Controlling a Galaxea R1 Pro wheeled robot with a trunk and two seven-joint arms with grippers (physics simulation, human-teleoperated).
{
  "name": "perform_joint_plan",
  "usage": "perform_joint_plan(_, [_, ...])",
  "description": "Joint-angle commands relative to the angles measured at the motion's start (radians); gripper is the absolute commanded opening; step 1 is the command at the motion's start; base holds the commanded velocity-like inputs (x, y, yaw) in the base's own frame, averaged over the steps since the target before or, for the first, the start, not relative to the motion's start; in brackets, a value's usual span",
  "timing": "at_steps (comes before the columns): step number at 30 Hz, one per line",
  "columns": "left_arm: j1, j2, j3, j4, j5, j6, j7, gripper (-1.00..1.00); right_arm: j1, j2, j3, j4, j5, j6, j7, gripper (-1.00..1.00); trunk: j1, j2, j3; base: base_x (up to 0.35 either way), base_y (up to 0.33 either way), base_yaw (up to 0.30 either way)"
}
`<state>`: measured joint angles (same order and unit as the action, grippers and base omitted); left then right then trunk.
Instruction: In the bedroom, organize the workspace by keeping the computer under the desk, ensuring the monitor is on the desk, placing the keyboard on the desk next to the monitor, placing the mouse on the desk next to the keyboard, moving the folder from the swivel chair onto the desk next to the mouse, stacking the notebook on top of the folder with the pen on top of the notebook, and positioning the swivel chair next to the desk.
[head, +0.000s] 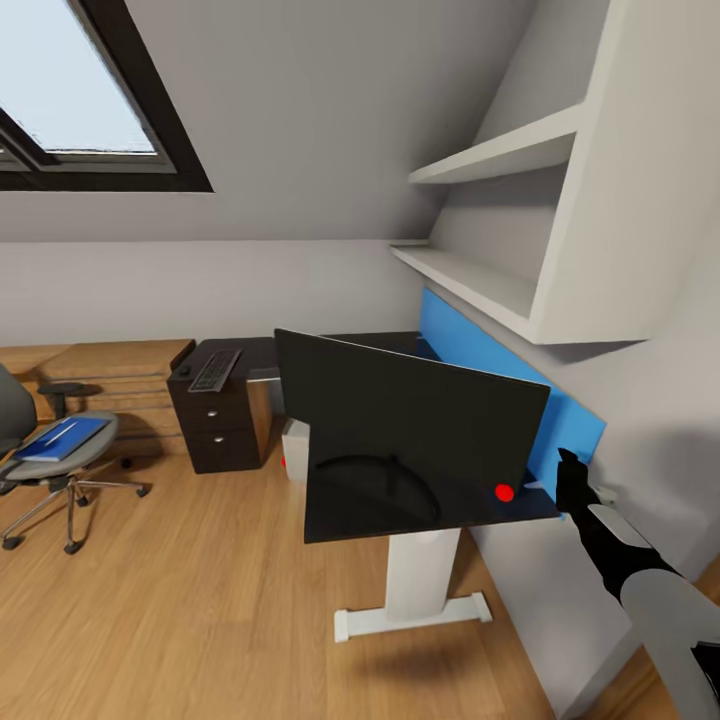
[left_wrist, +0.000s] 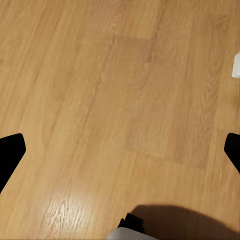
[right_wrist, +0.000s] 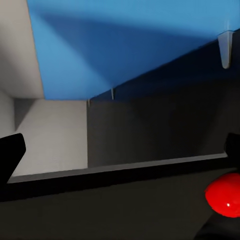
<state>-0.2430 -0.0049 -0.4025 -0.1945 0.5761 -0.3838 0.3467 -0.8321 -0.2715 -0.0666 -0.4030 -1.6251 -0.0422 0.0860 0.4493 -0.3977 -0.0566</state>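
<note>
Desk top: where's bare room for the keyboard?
The desk has a bare glossy strip in front of the monitor, along the near edge. Behind it, toward the blue panel, it is tight, and the right gripper is there.

One desk (head: 340, 530) stands by the wall, with one blue panel (head: 500, 370) along its back. One monitor (head: 400, 420) sits on it, showing one red light (head: 504, 492). One light grey computer (head: 295, 450) is on the floor beside the desk. One black drawer cabinet (head: 220, 415) carries one keyboard (head: 215, 370), and two round knobs show on its drawer fronts. One swivel chair (head: 45, 465) holds one blue folder (head: 60, 440). Two white wall shelves (head: 480, 160) hang above the desk. One skylight (head: 80, 100) is set in the sloped ceiling. One low wooden bench (head: 100, 365) runs along the far wall. One robot arm (head: 640, 580) is visible, at the right.
</note>
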Motion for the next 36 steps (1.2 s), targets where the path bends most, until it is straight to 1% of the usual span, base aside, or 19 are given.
perform_joint_plan(1, [-0.001,0.0,-0.009,0.0,0.005,-0.003,0.007,1.0,-0.001,0.0,0.001,0.001,-0.011,-0.002,0.005,1.0,0.001,-0.002,-0.002,0.058,-0.001,0.0])
perform_joint_plan(6, [-0.001,0.0,-0.009,0.0,0.005,-0.003,0.007,1.0,-0.001,0.0,0.001,0.001,-0.01,-0.002,0.004,1.0,0.001,-0.002,-0.002,0.043,0.0,0.0])
perform_joint_plan(21, [-0.001,0.0,-0.009,0.0,0.006,-0.004,0.007,1.0,-0.001,0.0,0.002,0.001,-0.009,-0.002,0.003,1.0,0.001,-0.002,-0.002,0.127,0.0,0.0])
perform_joint_plan(29, [-0.001,0.0,-0.008,0.0,0.006,-0.005,0.007,1.0,-0.001,-0.003,0.001,0.003,-0.01,-0.001,-0.001,1.0,0.001,-0.002,-0.002,0.07,0.0,0.0])
perform_joint_plan(36, [-0.001,0.0,-0.008,0.001,0.006,-0.005,0.007,1.0,-0.001,-0.006,-0.002,0.003,-0.015,0.0,-0.053,1.0,0.001,-0.002,-0.002,0.193,0.0,0.0])
